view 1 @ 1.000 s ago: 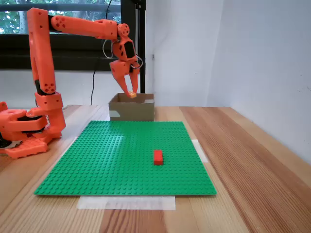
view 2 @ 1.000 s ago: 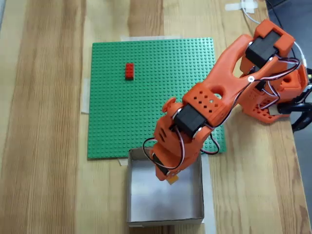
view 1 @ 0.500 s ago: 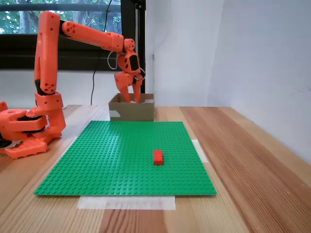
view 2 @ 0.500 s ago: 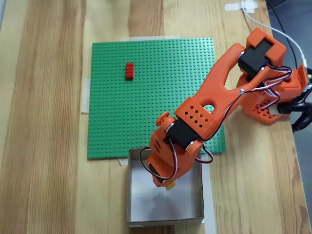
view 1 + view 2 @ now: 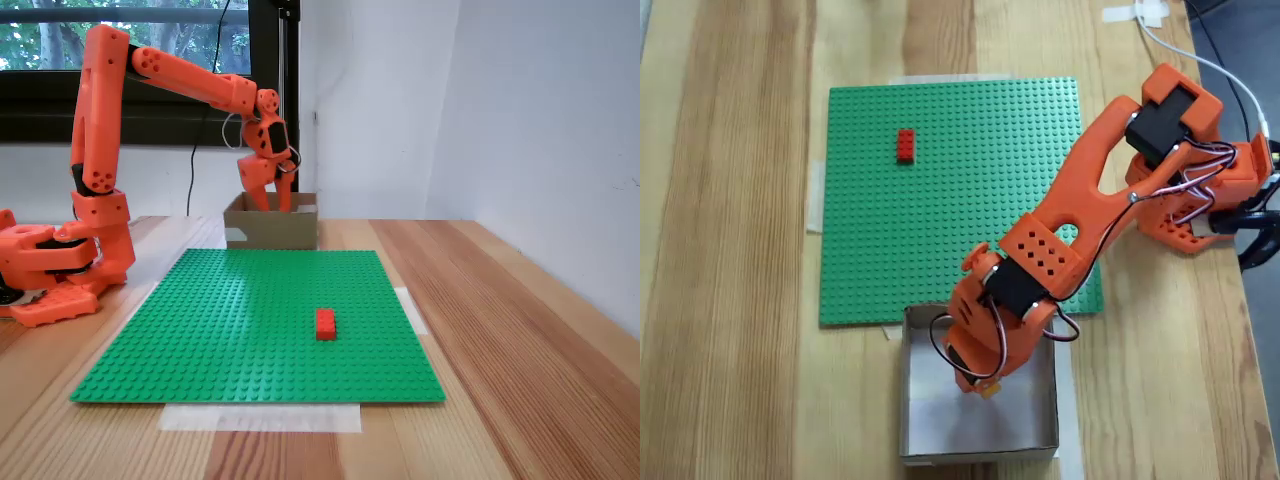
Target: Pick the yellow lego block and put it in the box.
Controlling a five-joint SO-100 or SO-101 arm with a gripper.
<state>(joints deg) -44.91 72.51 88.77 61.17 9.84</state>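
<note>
Box [image 5: 1045, 425] at 6 o'clock of green baseplate [image 5: 940, 180]; gripper [image 5: 980, 388] reaches inside w/ jaws gripping the yellow lego block [image 5: 988, 390], seen from above. Side cam: jaws dip behind box wall [image 5: 272, 228], block hidden; red brick [image 5: 325, 323] on plate.

The orange 3D-printed arm reaches from its base at the left, its gripper [image 5: 267, 203] dipping into the small brown cardboard box [image 5: 271, 224] behind the green studded baseplate [image 5: 250, 320]. 1 red lego brick [image 5: 325, 323] sits on the plate.

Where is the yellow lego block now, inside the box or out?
Over the box, between its walls, at the gripper tips; the yellow lego block may not be released.
</note>
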